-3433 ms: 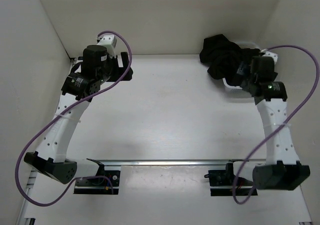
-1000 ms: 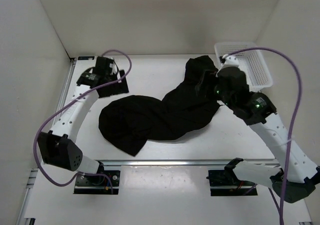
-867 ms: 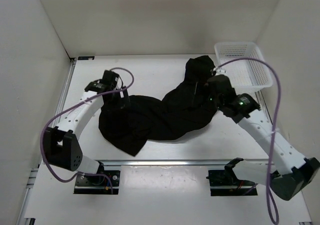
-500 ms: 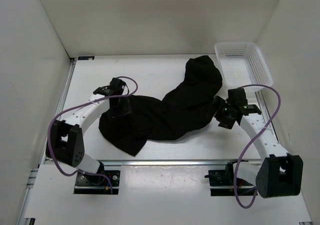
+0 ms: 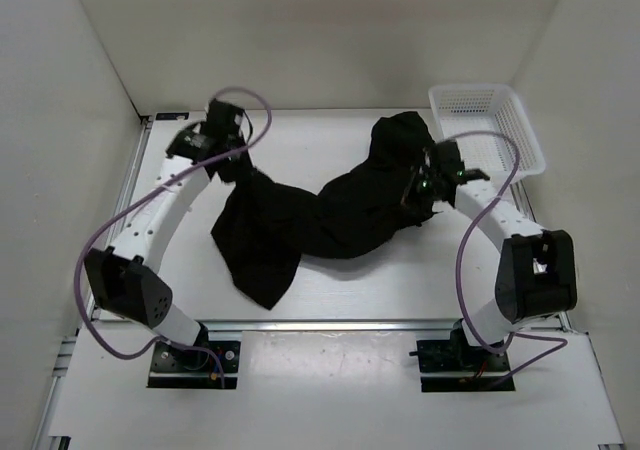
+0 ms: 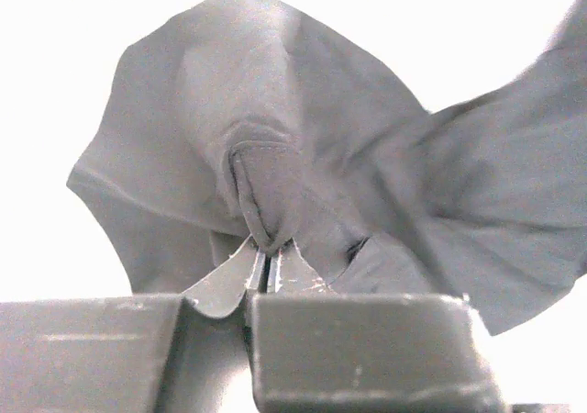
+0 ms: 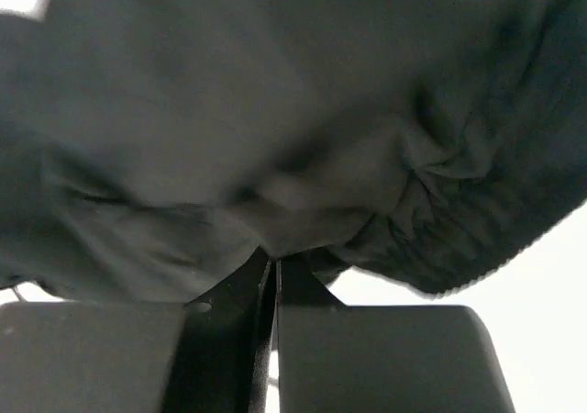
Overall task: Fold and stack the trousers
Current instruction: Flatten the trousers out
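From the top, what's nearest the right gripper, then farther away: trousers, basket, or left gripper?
1. trousers, pinched in the right gripper.
2. white mesh basket, just to its right, at the far corner.
3. left gripper, across the table on the left.

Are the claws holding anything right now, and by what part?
Both hold the trousers. The left claw is shut on a pinched fold at their left end; the right claw on cloth beside a gathered, ribbed edge.
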